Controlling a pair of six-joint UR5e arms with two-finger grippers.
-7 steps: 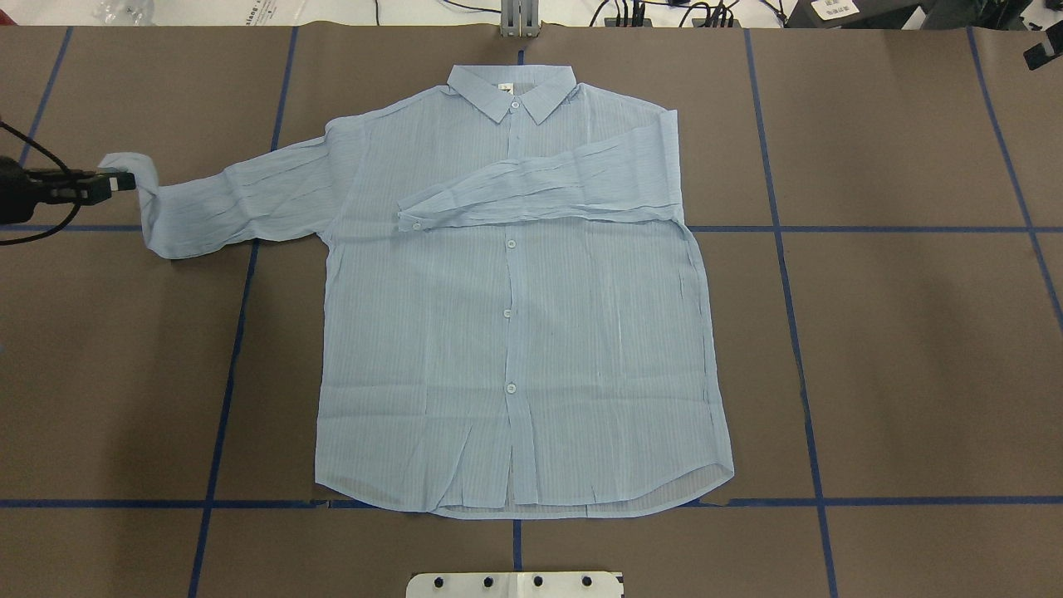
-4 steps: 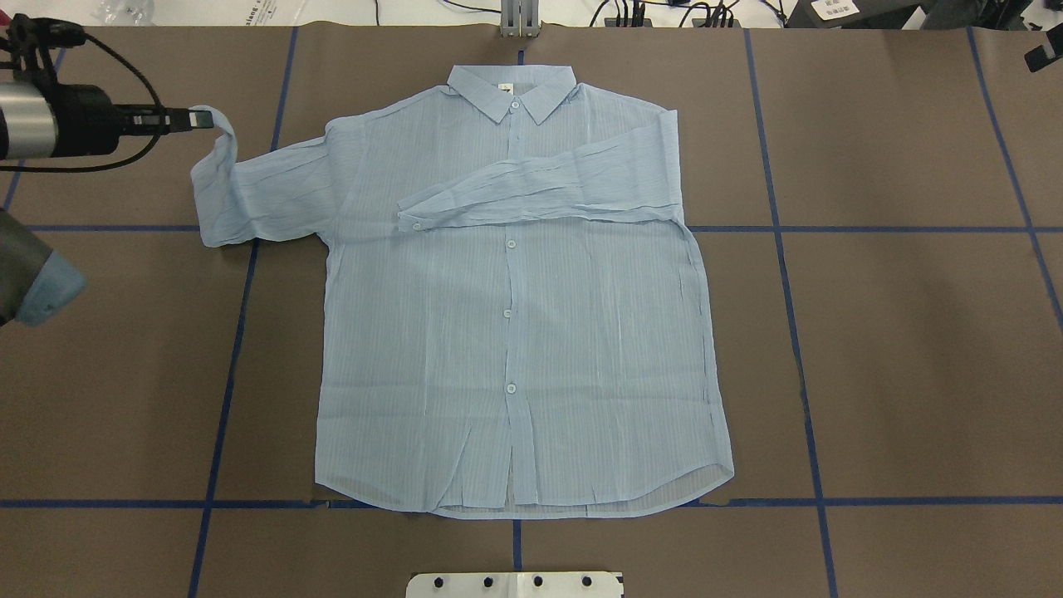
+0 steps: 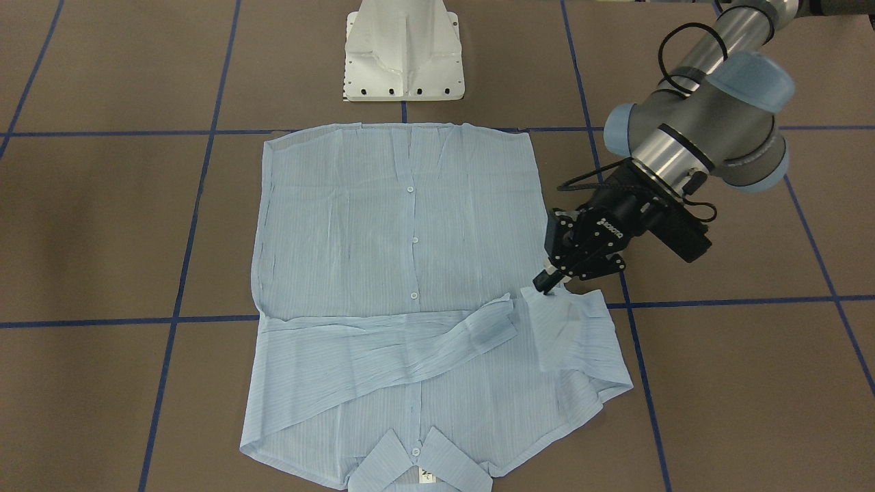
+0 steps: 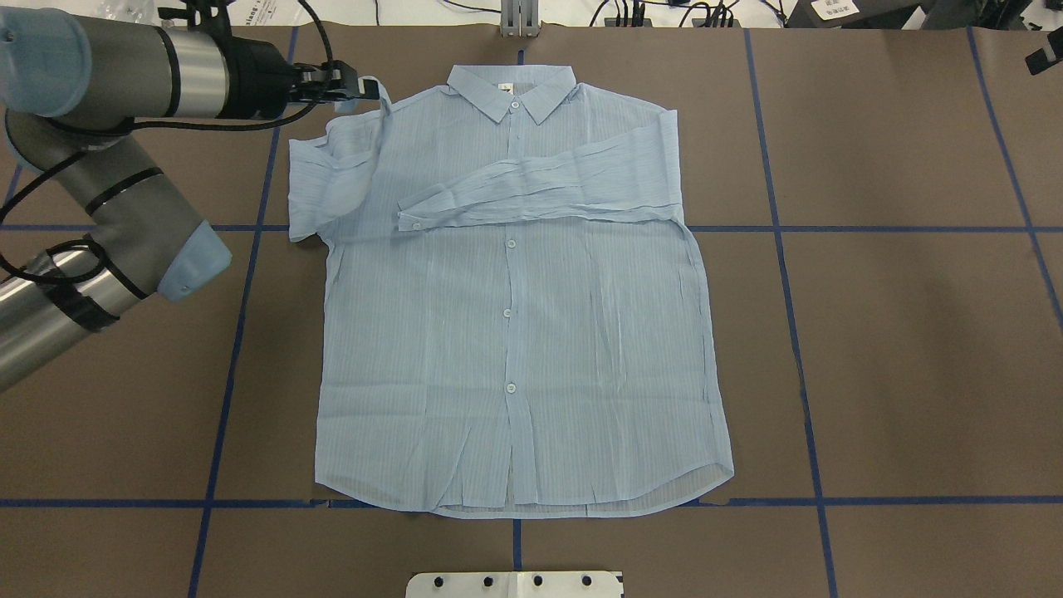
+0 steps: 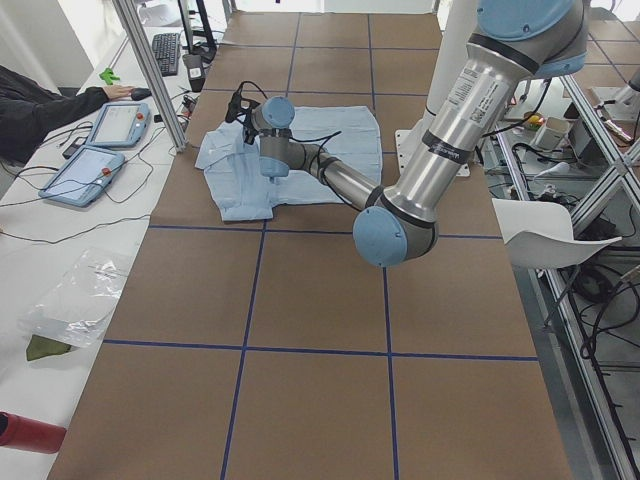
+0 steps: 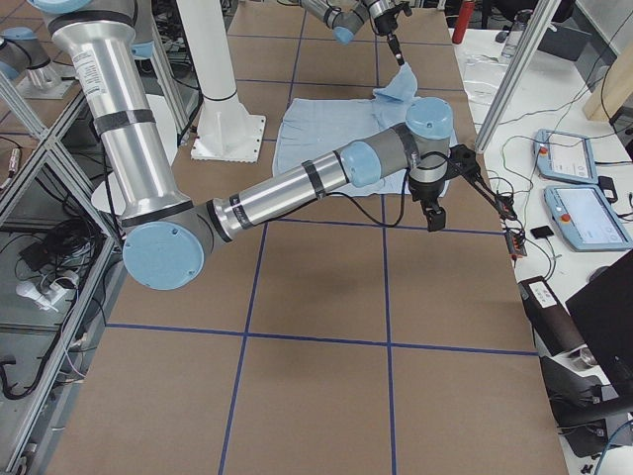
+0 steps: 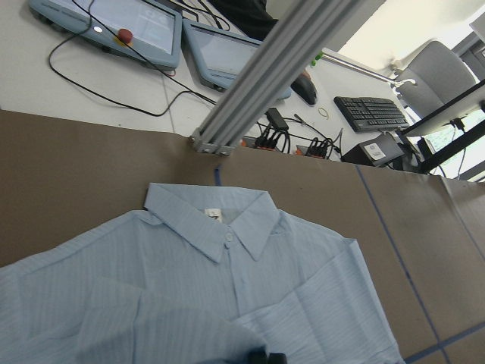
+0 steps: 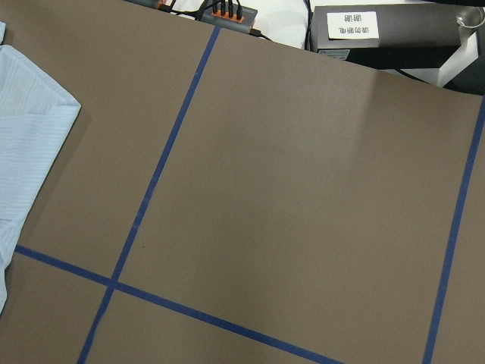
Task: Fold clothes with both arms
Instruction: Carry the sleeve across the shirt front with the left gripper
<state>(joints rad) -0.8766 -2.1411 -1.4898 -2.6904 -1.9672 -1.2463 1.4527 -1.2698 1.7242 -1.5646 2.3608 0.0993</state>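
My left fingers [image 4: 359,84] are clenched on the cuff [image 4: 374,88] of the shirt [image 4: 515,332], on the side to my left. They hold it raised just above the shoulder, near the collar [image 4: 511,87]. That sleeve [image 4: 320,187] doubles back on itself at the shirt's edge. The shirt lies flat on the brown desk [image 4: 913,349], buttoned, front up, collar away from me. The other sleeve [image 4: 540,195] lies folded across the chest. My right fingers [image 6: 433,220] hang over bare desk, well apart from the shirt; they are released.
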